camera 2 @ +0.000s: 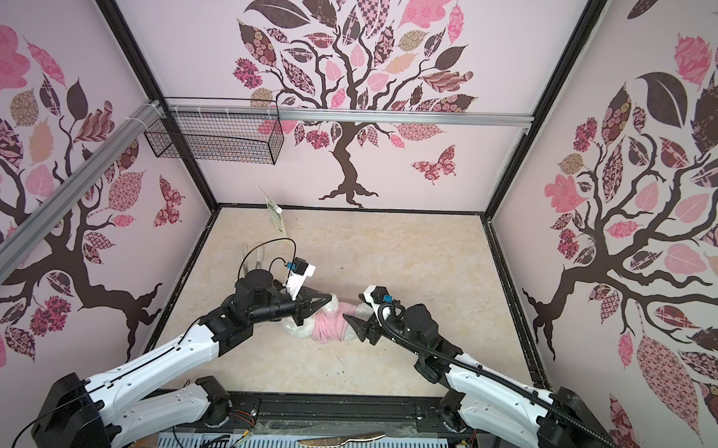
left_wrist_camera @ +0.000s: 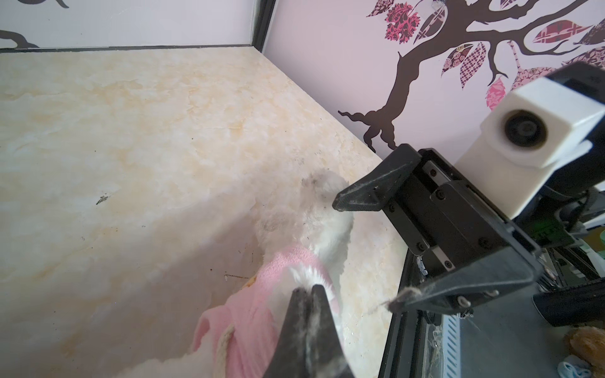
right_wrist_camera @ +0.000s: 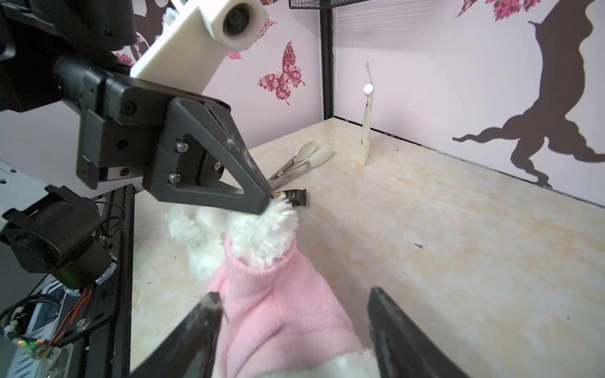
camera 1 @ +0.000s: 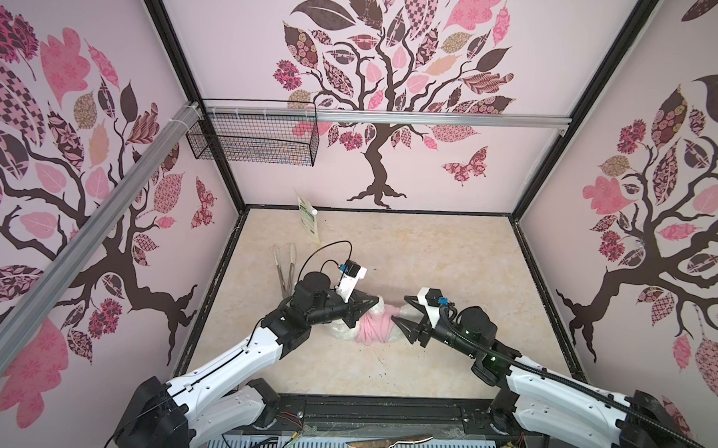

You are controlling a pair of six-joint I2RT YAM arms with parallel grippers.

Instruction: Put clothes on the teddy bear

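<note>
The teddy bear (right_wrist_camera: 262, 235) lies on the counter (camera 1: 430, 257) between the arms, its long axis running from arm to arm. The left end effector (right_wrist_camera: 270, 199) is clenched on white plush poking from the pink hoodie (right_wrist_camera: 281, 314). The right end effector (right_wrist_camera: 294, 296), released, straddles the hoodie's other end.

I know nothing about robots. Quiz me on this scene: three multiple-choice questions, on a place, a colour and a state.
1. Where is the wire basket?
A. on the table
B. hung on the metal rail
C. under the bear

2. What colour is the hoodie on the teddy bear?
A. blue
B. pink
C. green

3. How do the left jaws stand?
A. shut on the bear's white fur
B. wide open
C. shut on the basket

Answers: B, it hangs from the rail; B, the fleece shows pink in all views; A, the closed tips pinch white fur poking out of the hoodie.
</note>
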